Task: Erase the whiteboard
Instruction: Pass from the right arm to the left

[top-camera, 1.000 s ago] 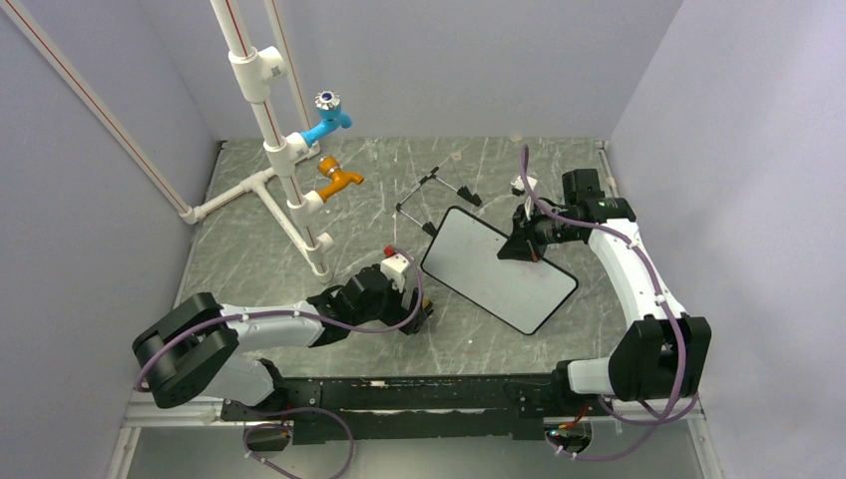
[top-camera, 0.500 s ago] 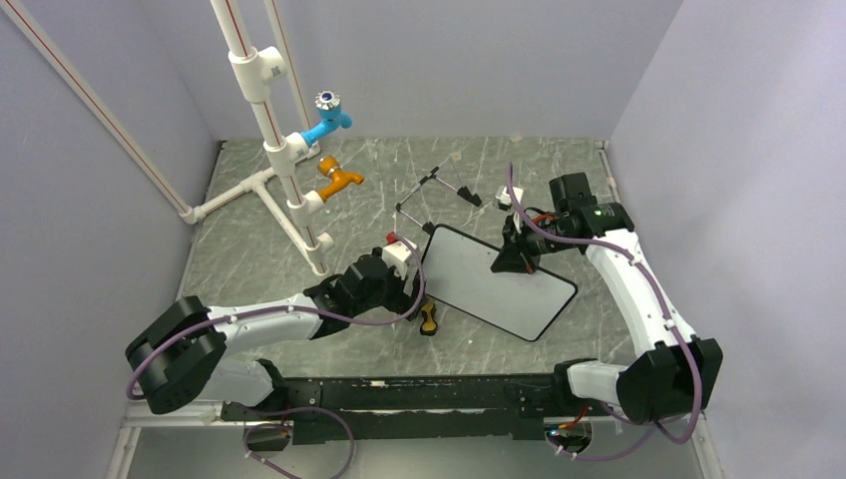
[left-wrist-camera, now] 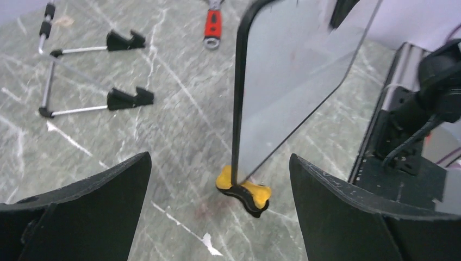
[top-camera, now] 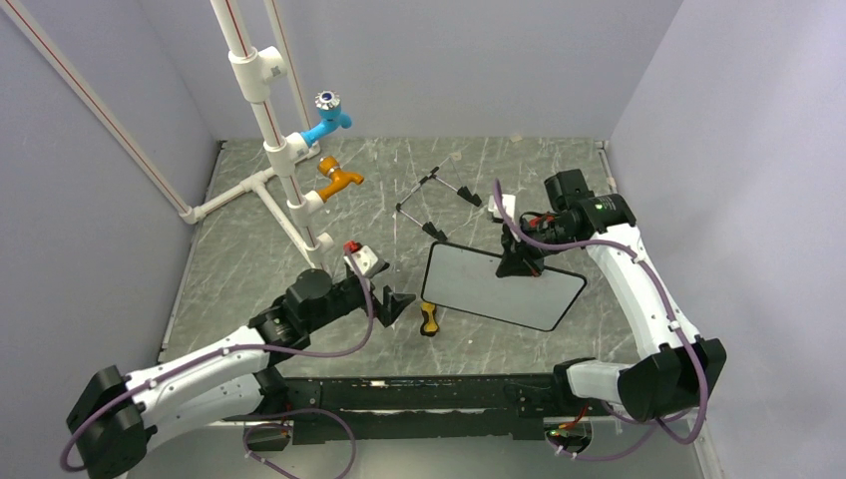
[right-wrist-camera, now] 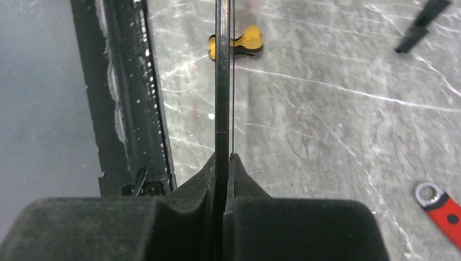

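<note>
Top view: small rectangular whiteboard (top-camera: 502, 286) with a thin black frame and rounded corners is held up in the air by the right gripper, tilted up off the grey marbled table (top-camera: 249, 249), right of centre. The face towards the top camera reads plain grey-white.

Right fingers (top-camera: 520, 261): together, clamped on the whiteboard's upper edge near its middle. In the right wrist view the black padded fingers (right-wrist-camera: 190, 217) pinch the frame (right-wrist-camera: 222, 70) edge-on, with no gap showing either side.

Left fingers (top-camera: 399, 299): wide apart, holding nothing, well above the table just left of the whiteboard. In the left wrist view the two black fingers (left-wrist-camera: 98, 201) frame the whiteboard's near edge (left-wrist-camera: 293, 81) without touching it.

Small yellow-and-black eraser block (top-camera: 428, 319) lies on the table at the whiteboard's lower left corner (whether the corner rests on it, is right against it or is clear of it, cannot tell).

Also on the table:
- silver wire easel stand (top-camera: 436, 200), lying flat behind the whiteboard, apart from it
- red-handled metal wrench (left-wrist-camera: 213, 24), beyond the whiteboard (also at the lower right of the right wrist view (right-wrist-camera: 440, 204))
- white plastic pipe rig (top-camera: 289, 190) at far left, carrying a blue tap (top-camera: 327, 120) above an orange tap (top-camera: 341, 180)
</note>
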Robot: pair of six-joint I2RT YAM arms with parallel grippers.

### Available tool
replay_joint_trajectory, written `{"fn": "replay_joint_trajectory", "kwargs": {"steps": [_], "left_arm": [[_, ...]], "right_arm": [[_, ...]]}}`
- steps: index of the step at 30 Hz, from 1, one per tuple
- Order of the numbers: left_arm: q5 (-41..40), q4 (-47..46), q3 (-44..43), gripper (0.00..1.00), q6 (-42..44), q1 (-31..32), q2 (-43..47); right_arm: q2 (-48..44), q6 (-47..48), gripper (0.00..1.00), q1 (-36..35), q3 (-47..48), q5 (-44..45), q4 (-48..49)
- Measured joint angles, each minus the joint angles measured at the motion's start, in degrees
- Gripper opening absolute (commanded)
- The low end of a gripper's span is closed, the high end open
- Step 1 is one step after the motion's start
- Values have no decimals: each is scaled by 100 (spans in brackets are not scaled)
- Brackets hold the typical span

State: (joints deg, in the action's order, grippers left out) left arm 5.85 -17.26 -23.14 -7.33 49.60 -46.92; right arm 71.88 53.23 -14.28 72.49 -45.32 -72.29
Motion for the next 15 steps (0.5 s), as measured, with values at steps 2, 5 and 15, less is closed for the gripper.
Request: {"fn": "replay_joint_trajectory", "kwargs": {"steps": [2, 5, 15], "left_arm": [[254, -63, 55, 99, 24, -26, 256], [538, -186, 271, 99, 24, -31, 529], [1598, -564, 866, 98, 37, -31, 669]], "right_arm": [[13, 195, 0, -243, 11, 55, -162], [42, 367, 0, -581, 33, 138, -337], [203, 535, 0, -927, 61, 264, -470]]}}
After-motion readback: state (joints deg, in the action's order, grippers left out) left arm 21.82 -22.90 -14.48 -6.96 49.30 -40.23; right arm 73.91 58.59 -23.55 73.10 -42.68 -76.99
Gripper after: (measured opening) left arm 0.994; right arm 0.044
